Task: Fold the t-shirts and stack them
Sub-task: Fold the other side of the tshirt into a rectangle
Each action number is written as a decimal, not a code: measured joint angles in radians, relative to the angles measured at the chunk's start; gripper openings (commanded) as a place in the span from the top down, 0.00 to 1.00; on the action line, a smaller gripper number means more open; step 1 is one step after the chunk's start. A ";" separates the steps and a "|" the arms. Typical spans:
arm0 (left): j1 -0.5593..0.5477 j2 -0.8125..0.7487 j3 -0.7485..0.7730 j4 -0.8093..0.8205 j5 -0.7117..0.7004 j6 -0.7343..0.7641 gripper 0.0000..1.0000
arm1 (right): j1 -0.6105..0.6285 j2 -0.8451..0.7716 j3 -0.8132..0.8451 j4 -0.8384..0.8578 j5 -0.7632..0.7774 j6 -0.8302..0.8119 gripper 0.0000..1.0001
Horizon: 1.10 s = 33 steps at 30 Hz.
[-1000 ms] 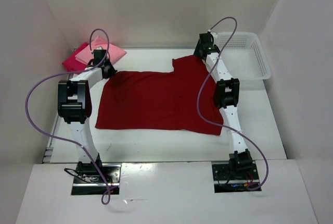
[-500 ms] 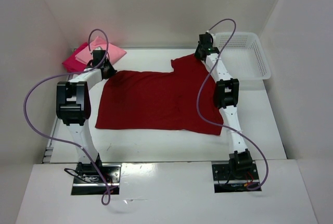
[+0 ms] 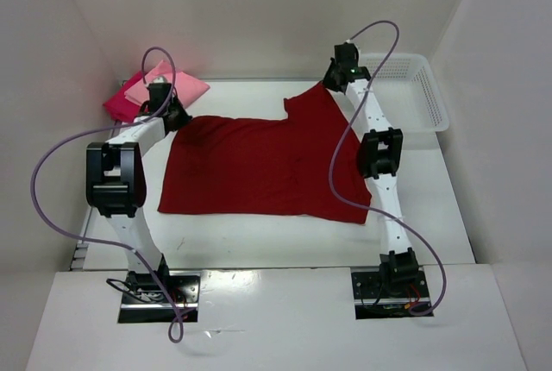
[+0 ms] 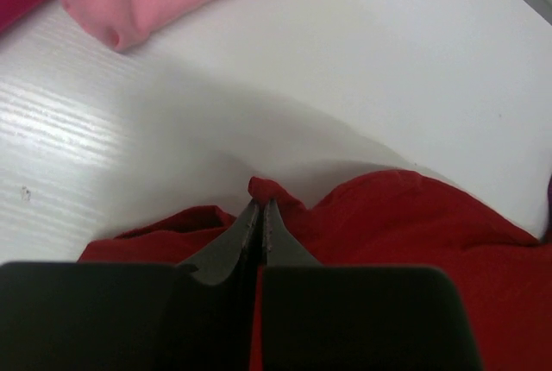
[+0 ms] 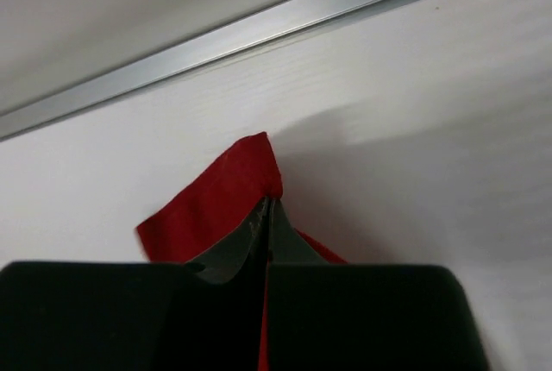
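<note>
From above I see the dark red shirt [image 3: 259, 168] spread on the white table [image 3: 259, 233], between white walls [image 3: 259, 9]; left wrist — left gripper [image 4: 260, 204] clamped on its far-left edge; right wrist — right gripper [image 5: 269, 204] clamped on its far-right corner, near a metal rail [image 5: 259, 22].

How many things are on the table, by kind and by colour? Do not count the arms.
dark red shirt: 1
pink shirt: 1
magenta shirt: 1
white basket: 1
Total: 4
</note>
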 measured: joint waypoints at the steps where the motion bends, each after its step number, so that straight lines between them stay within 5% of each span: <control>1: 0.002 -0.016 -0.016 0.006 0.003 -0.002 1.00 | -0.001 -0.036 -0.027 -0.012 -0.016 0.000 1.00; 9: 0.057 -0.090 -0.093 0.011 0.054 -0.024 1.00 | -0.005 -0.592 -0.729 0.052 -0.094 0.003 1.00; 18: 0.112 -0.164 -0.164 0.014 0.110 -0.044 1.00 | -0.005 -1.063 -1.339 0.121 -0.119 0.003 1.00; 25: 0.138 -0.336 -0.309 0.004 0.127 -0.046 1.00 | -0.005 -1.334 -1.626 0.109 -0.118 0.005 1.00; 33: 0.167 -0.486 -0.425 -0.035 0.131 -0.047 1.00 | -0.003 -1.570 -1.753 -0.002 -0.103 0.012 1.00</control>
